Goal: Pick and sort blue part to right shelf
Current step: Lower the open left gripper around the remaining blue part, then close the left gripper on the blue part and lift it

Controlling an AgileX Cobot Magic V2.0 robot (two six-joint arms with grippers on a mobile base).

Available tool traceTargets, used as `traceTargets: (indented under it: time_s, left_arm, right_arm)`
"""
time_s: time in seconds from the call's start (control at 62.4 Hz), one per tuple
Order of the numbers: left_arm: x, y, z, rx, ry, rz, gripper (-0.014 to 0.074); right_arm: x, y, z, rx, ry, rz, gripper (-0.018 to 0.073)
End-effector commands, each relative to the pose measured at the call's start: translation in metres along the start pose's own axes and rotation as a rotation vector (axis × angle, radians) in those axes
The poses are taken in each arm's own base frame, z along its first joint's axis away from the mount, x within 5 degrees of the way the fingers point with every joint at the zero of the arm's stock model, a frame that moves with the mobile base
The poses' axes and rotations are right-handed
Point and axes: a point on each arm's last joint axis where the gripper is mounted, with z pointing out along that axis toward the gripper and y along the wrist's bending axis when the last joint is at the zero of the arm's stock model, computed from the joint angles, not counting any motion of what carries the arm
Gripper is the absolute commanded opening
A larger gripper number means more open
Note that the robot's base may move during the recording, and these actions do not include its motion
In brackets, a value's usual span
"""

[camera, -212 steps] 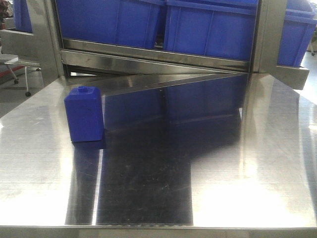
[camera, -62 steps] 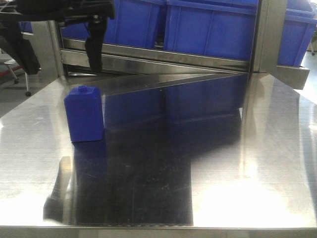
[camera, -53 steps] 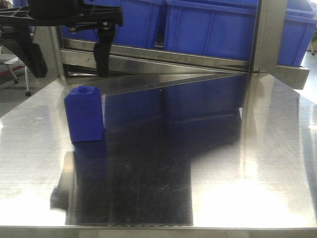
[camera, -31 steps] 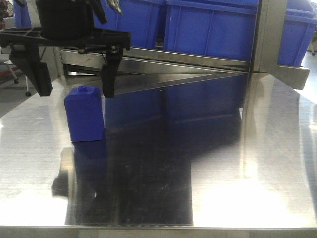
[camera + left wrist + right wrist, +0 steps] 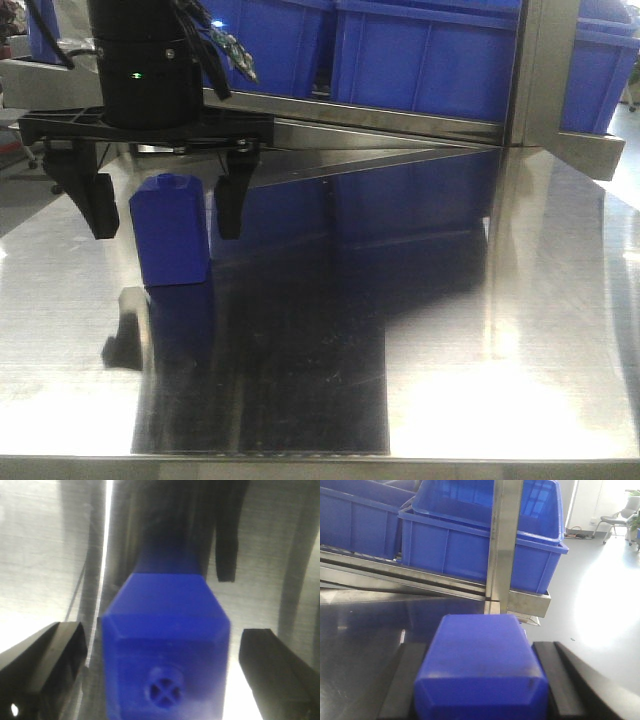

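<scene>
The blue part (image 5: 172,232) stands upright on the steel table (image 5: 450,330) at the left. My left gripper (image 5: 165,228) is open and hangs over it, one black finger (image 5: 102,208) on each side, apart from it. In the left wrist view the part (image 5: 165,630) shows from above with its round cap, centred in the gripper (image 5: 162,680). My right gripper (image 5: 480,692) is shut on a second blue block (image 5: 480,655); its cap does not show. The right shelf's steel front rail (image 5: 330,115) runs behind the table.
Large blue bins (image 5: 430,50) sit on the rack tier, also in the right wrist view (image 5: 480,545). A steel upright post (image 5: 540,70) stands at the back right. An angled steel rail end (image 5: 590,155) juts out at the right. Open floor lies beyond the table's right side (image 5: 600,605).
My left gripper came into view from the top left and lowered until its open fingers straddle the blue part. The part has not moved.
</scene>
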Motion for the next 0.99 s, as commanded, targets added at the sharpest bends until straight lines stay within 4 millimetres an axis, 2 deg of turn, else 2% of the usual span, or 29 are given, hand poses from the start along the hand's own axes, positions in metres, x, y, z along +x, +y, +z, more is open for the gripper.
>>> traceTargets:
  time_s: [0.0,0.272,0.625,0.978]
  left_arm:
    - [-0.0052,0.0075,-0.0293,0.049,-0.07,-0.033,0.0636]
    - [-0.0072,0.0105,-0.0289,0.052,-0.065,-0.046,0.0631]
    - [-0.0036,0.0052,-0.0294,0.076,-0.05,-0.044,0.0508]
    - [-0.0036,0.0052,-0.0294,0.076,-0.05,-0.044,0.0422]
  right_arm:
    - [-0.0181,-0.0006,-0.0018,0.006,-0.117,-0.006,0.0445]
    - [-0.0181,-0.0006,-0.0018,0.006,-0.117,-0.006,0.0445]
    - [-0.0181,-0.0006,-0.0018,0.006,-0.117,-0.006,0.0445]
    - [-0.0181,-0.0006,-0.0018,0.006,-0.117,-0.006,0.0445]
